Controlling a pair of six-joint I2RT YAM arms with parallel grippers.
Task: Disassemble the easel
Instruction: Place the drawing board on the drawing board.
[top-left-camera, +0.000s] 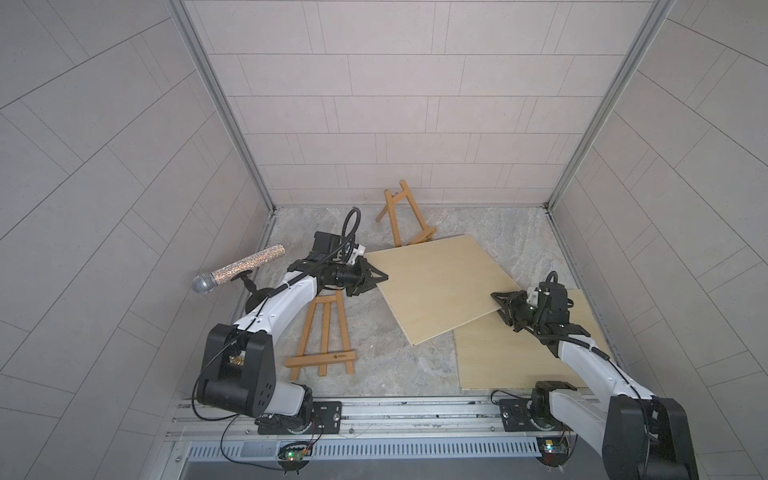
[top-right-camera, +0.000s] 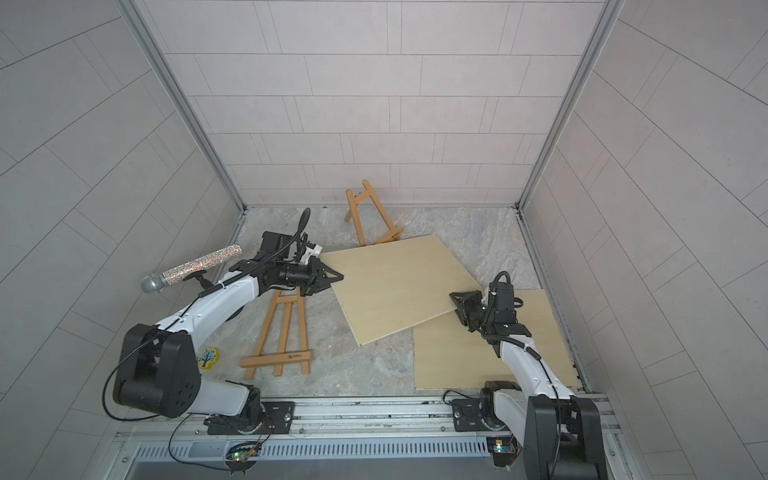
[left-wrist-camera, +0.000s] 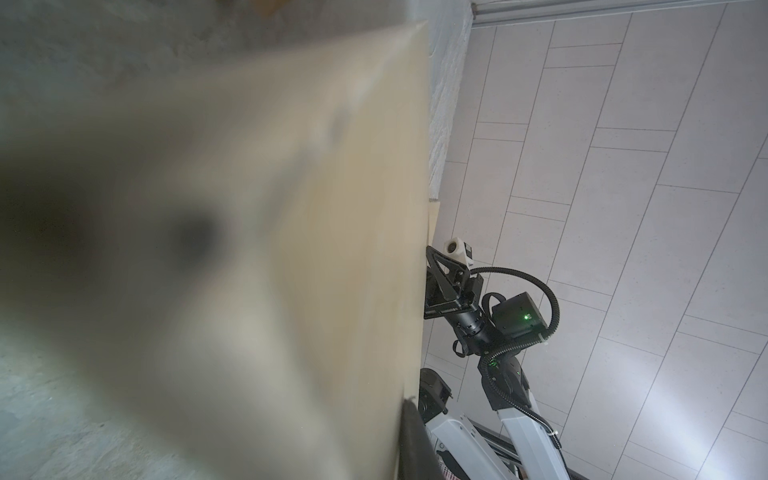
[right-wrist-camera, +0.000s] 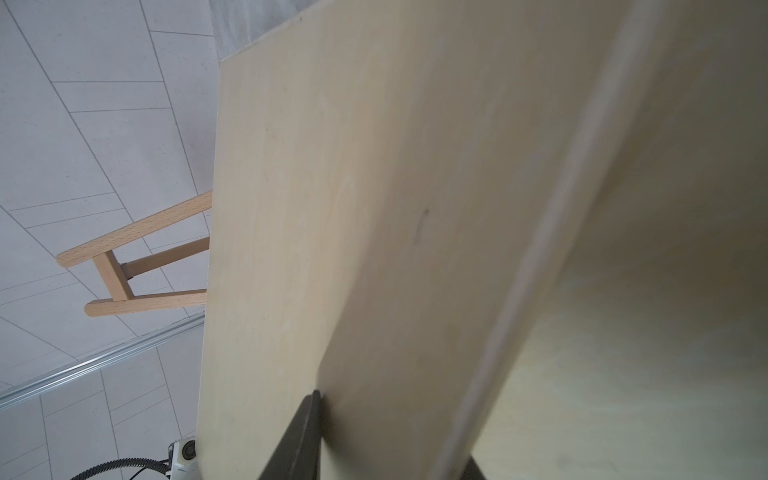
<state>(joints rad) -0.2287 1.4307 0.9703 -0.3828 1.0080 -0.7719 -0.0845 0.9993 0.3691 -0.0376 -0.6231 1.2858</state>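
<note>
Plywood comes first: the lower plywood board (top-left-camera: 519, 357) lies flat on the table (top-left-camera: 374, 332) at 5 o'clock, and at 7 o'clock the flat easel (top-left-camera: 322, 358) lies down beside the left arm. That pair looks finished.

At the centre, the upper plywood board (top-left-camera: 440, 286) is pinched from opposite sides. The left tool (top-left-camera: 381, 278) is closed on its 9 o'clock corner. The right tool (top-left-camera: 498, 300) clamps its 4 o'clock edge, which overlaps the lower plywood board.

A microphone (top-left-camera: 241, 270) sits on a stand at 9 o'clock.

Farthest, at 12 o'clock, the standing easel (top-left-camera: 393, 220) is upright with its legs spread. The held board's far corner is just beside its ledge; whether they touch I cannot tell. Setting that board down and collapsing this easel seems to be what is left.
</note>
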